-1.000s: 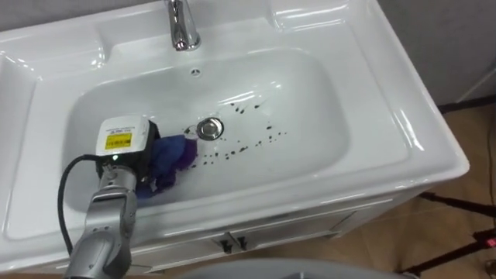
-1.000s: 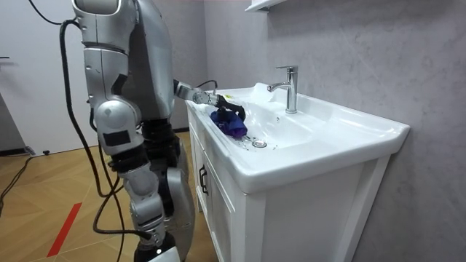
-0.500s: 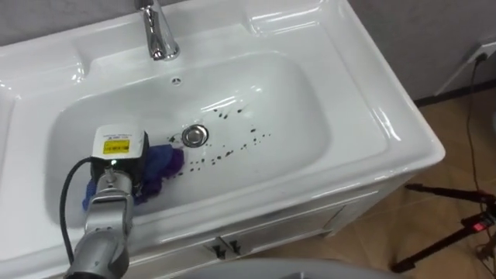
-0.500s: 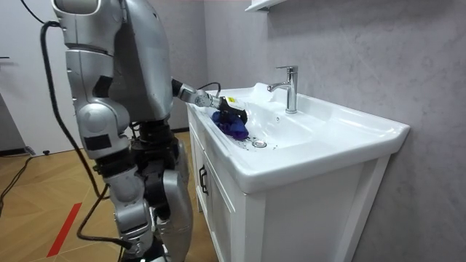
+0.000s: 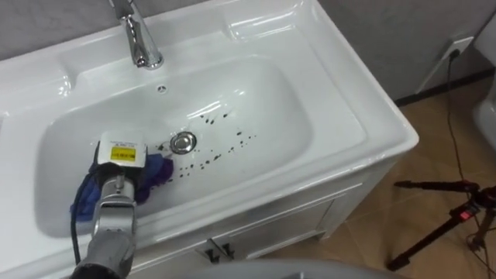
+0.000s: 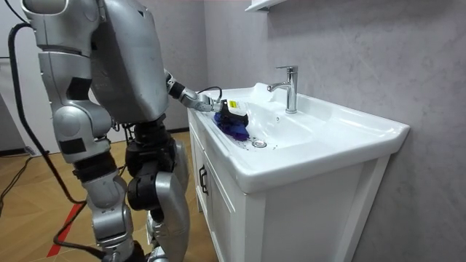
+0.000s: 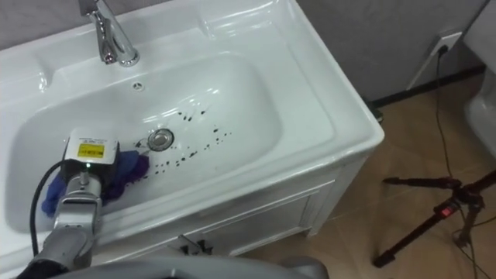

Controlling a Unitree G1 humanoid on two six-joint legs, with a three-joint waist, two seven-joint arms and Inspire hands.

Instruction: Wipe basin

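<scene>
white glossy basin holding crumpled blue-purple cloth, lying on basin floor just left of round metal drain. dark specks lying scattered over smooth ceramic right of drain. left hand resting on top of cloth; fingers sitting hidden under hand's back, so can't tell if curling round cloth or pressing flat. chrome faucet getting cut off at top edge. robot standing at front of white cabinet.
</scene>
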